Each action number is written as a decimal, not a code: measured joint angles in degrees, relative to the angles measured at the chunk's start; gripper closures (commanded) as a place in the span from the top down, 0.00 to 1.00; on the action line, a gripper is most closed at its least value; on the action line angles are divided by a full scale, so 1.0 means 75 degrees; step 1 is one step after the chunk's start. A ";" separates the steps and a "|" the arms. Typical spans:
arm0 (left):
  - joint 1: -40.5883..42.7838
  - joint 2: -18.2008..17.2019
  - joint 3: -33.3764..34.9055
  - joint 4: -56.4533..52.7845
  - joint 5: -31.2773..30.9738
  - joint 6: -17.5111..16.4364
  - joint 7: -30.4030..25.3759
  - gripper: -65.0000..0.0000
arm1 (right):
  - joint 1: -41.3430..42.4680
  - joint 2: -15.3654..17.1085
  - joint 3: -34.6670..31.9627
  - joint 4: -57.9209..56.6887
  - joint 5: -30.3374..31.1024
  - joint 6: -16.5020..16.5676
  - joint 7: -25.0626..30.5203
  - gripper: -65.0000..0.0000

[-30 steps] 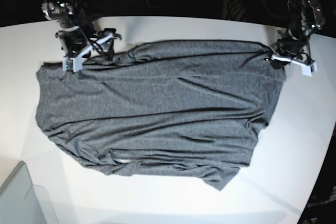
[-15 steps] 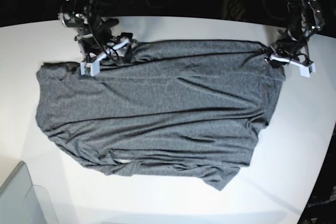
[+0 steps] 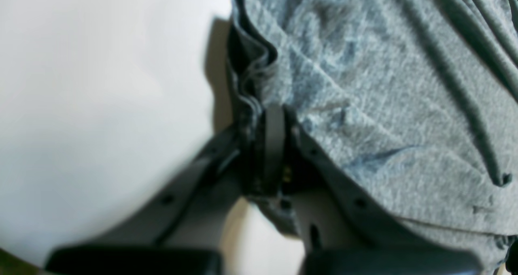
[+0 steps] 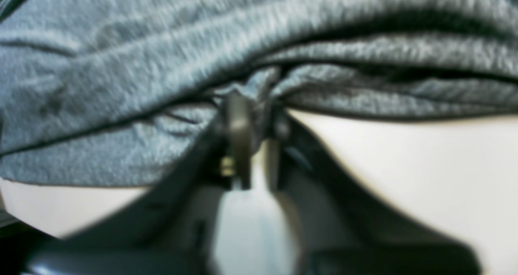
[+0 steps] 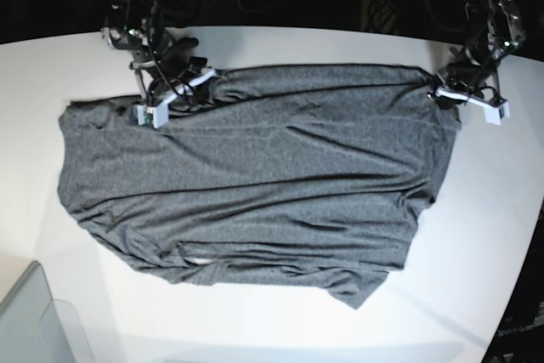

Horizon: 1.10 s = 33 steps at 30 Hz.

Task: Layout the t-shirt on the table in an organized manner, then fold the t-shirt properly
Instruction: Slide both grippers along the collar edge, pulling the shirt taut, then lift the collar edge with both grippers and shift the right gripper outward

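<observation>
T-shirt [image 5: 255,184] lies spread, wrinkled, mid-table [image 5: 476,295], far edge being pinched at both ends: left gripper [image 5: 449,95] clamped on the 2 o'clock corner, right gripper [image 5: 200,87] closing on a fold at 11, likely placed to tension and flatten it.

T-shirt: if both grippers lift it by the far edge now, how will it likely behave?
The t-shirt will likely hang limp: it already lies in soft wrinkles. It bunches between the left gripper and right gripper fingers, so the edge would probably sag between them.
</observation>
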<state>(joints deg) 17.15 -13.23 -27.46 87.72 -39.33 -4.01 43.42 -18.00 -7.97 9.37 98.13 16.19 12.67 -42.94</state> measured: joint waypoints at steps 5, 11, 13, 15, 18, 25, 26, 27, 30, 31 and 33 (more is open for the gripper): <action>0.0038 0.0117 -0.0414 0.0536 0.0020 0.0020 0.0189 0.00 | -0.0382 0.0000 0.0015 0.0533 -0.0114 0.0000 -0.0163 0.00; 0.0032 0.0175 -0.1064 0.1032 0.0017 0.0015 0.0883 0.00 | -0.0650 -0.0029 0.0041 0.1352 -0.0096 0.0000 -0.0245 0.00; 0.0032 0.0178 -0.1180 0.1224 0.0017 0.0015 0.0915 0.00 | -0.0711 -0.0023 0.0041 0.1425 -0.0093 0.0006 -0.0224 0.00; 0.0012 0.0175 -0.1183 0.1300 0.0015 0.0015 0.0927 0.00 | -0.0880 -0.0023 0.0041 0.1434 -0.0093 0.0009 -0.0256 0.00; 0.0050 0.0181 -0.1195 0.1306 0.0012 0.0012 0.0970 0.00 | -0.1067 -0.0023 0.0041 0.1434 -0.0093 0.0023 -0.0306 0.00; 0.0274 0.0181 -0.1241 0.1323 -0.0009 -0.0015 0.0965 0.00 | -0.1460 -0.0023 0.0026 0.1448 -0.0079 0.0023 -0.0271 0.00; 0.0315 0.0184 -0.1250 0.1323 0.0000 -0.0015 0.0994 0.00 | -0.1515 -0.0023 0.0026 0.1448 -0.0087 0.0023 -0.0274 0.00; 0.0315 0.0189 -0.1262 0.1323 0.0017 -0.0015 0.1014 0.00 | -0.1580 -0.0023 0.0029 0.1448 -0.0087 0.0023 -0.0259 0.00; 0.0280 0.0181 -0.1268 0.1323 0.0015 -0.0015 0.0982 0.00 | -0.1661 -0.0026 0.0026 0.1460 -0.0067 0.0023 -0.0221 0.00; 0.0294 0.0181 -0.1268 0.1329 -0.0012 -0.0015 0.0979 0.00 | -0.1676 -0.0026 0.0026 0.1492 -0.0064 0.0023 -0.0210 0.00; 0.0385 0.0184 -0.1268 0.1329 -0.0012 -0.0015 0.0982 0.00 | -0.1810 -0.0026 0.0061 0.1734 -0.0038 0.0026 -0.0198 0.00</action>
<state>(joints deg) 20.03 -11.86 -36.97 97.69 -39.42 -4.12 50.78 -31.57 -8.16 9.82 111.13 15.90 12.86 -44.42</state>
